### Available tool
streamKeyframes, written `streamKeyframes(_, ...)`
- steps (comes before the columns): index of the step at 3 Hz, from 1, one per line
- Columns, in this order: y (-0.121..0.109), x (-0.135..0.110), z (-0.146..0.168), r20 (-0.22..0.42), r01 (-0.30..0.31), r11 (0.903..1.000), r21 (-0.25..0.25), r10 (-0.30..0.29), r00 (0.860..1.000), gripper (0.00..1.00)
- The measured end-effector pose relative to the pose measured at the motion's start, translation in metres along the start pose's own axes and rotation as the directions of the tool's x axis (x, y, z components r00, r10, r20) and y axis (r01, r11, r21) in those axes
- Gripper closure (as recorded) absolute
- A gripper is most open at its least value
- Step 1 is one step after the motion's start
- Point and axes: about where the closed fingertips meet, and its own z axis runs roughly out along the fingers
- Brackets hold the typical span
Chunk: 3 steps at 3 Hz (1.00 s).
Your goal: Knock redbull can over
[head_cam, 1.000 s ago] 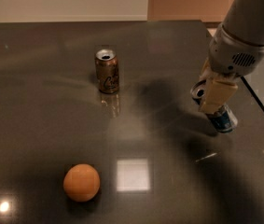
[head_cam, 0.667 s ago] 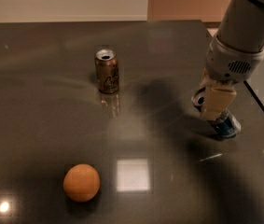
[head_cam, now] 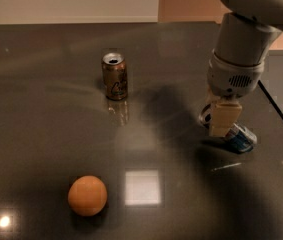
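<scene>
The redbull can [head_cam: 239, 138] lies on its side on the dark table [head_cam: 41, 84] at the right. Its blue and silver body points toward the front right, and its silver top [head_cam: 205, 116] shows behind the gripper. My gripper [head_cam: 223, 120] hangs straight down from the grey arm [head_cam: 238, 59] directly over the can's upper half and hides its middle. It is touching or just above the can; I cannot tell which.
A shorter brown-gold can [head_cam: 115, 76] stands upright at the middle back. An orange [head_cam: 87, 195] sits at the front left. The table's right edge [head_cam: 281, 109] runs close behind the arm. A bright light reflection [head_cam: 142, 187] lies on the table front.
The arm has shifted down and slightly left. The redbull can has shifted with it and now lies flatter on the table. The brown can and the orange have not moved.
</scene>
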Motion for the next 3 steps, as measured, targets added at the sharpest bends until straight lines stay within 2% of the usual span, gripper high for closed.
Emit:
streamKeyframes(2, -0.0055, -0.0089, 0.0099, 0.005, 0.019, 0.9997, -0.014, -0.019, 1.0, 0.13)
streamKeyframes(3, -0.0054, -0.0105, 0.0121, 0.022, 0.01, 0.9999, -0.014, -0.01, 1.0, 0.0)
